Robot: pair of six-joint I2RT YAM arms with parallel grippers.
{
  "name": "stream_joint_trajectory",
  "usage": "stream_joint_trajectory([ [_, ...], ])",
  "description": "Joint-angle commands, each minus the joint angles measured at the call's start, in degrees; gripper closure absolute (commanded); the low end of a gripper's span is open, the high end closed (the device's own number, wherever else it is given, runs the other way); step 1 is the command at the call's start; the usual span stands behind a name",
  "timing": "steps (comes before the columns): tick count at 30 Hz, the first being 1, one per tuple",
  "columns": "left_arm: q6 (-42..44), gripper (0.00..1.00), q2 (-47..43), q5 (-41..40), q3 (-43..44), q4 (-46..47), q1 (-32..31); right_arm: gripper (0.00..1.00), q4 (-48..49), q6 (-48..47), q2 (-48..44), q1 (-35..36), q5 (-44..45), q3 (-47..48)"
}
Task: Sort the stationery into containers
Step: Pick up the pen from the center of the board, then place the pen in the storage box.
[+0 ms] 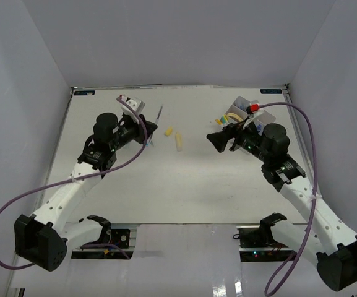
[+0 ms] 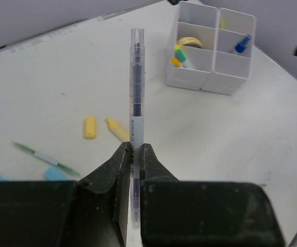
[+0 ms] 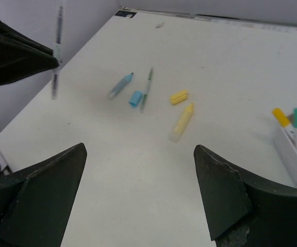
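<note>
The white counter (image 1: 166,192) carries the white six-compartment plastic tray (image 2: 225,80) at its one o'clock corner in the top view, with my right arm just beside it. My right tool (image 3: 139,150) hangs over bare counter with its jaws wide apart, gripping nothing. My left tool (image 2: 134,154), at about ten o'clock, is clamped on the slim clear-barrelled pen with a dark core (image 2: 136,77). It pinches the pen near the lower end, so most of the barrel stands up toward twelve o'clock in my wrist view.

I judge that long free end will swing, so I should bring it to my right tool, which comes to take it. The compartment holding the yellow- and green-capped markers (image 2: 180,55) looks the proper home. I should let go only once my right tool has closed on the pen.

Loose on the counter lie a yellow marker (image 2: 118,129), a thin green pen (image 2: 45,158) and a short yellow piece (image 2: 90,126).
</note>
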Motion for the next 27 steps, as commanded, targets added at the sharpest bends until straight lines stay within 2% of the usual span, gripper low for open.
stream_joint_trajectory([
  [1,4.6,0.91,-2.6,12.1,-6.1,5.0,-0.6,0.09,2.2,2.9,4.8,6.4,1.8,6.4],
  [2,4.7,0.91,-4.3,12.9,-6.8,5.2,-0.6,0.10,3.1,3.2,6.0,9.4,2.2,7.5],
  [8,3.9,0.90,-8.5,15.6,-11.1,7.7,-0.8,0.13,4.7,5.5,16.4,17.1,4.6,17.1],
  [13,1.0,0.89,-11.0,17.1,-14.2,11.2,-0.8,0.16,7.6,7.3,25.8,20.8,5.7,22.8],
  [18,0.2,0.89,-11.3,17.4,-15.6,13.0,-0.8,0.22,8.8,7.8,30.3,23.3,6.3,25.7],
  [24,-1.7,0.87,-10.3,16.5,-15.8,13.5,-0.8,0.42,12.2,9.2,32.9,24.1,3.9,25.4],
  [27,-1.7,0.87,-10.3,16.4,-15.9,13.6,-0.8,0.58,13.2,9.8,33.2,24.2,3.4,24.4],
])
